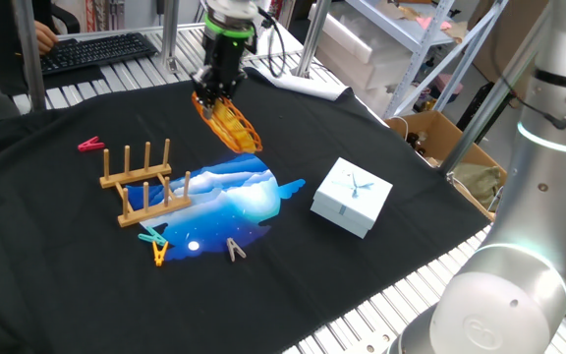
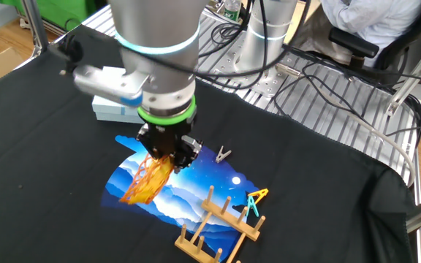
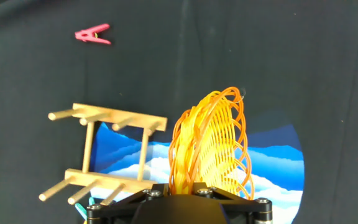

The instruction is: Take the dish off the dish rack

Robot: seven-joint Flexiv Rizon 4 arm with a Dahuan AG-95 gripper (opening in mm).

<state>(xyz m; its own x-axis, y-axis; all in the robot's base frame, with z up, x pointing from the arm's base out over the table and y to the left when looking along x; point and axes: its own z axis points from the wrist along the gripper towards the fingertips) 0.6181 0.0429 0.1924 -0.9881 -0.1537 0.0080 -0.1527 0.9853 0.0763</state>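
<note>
The yellow-orange wire-mesh dish (image 1: 230, 123) hangs on edge from my gripper (image 1: 213, 94), lifted clear above the table. It also shows in the other fixed view (image 2: 147, 180) and in the hand view (image 3: 211, 142). My gripper (image 2: 165, 152) is shut on the dish's rim; in the hand view the rim disappears between the jaws at the bottom edge. The light-wood dish rack (image 1: 145, 183) stands empty on the black cloth, to the left of the dish, and also shows in the other fixed view (image 2: 218, 225) and the hand view (image 3: 104, 152).
A blue-and-white flat mat (image 1: 234, 202) lies under the rack's right end and below the dish. A pale box (image 1: 352, 197) sits right of it. Coloured clothes pegs lie around: pink (image 1: 90, 145), teal and yellow (image 1: 155, 246), grey (image 1: 235, 249). A keyboard (image 1: 96, 51) sits at the back left.
</note>
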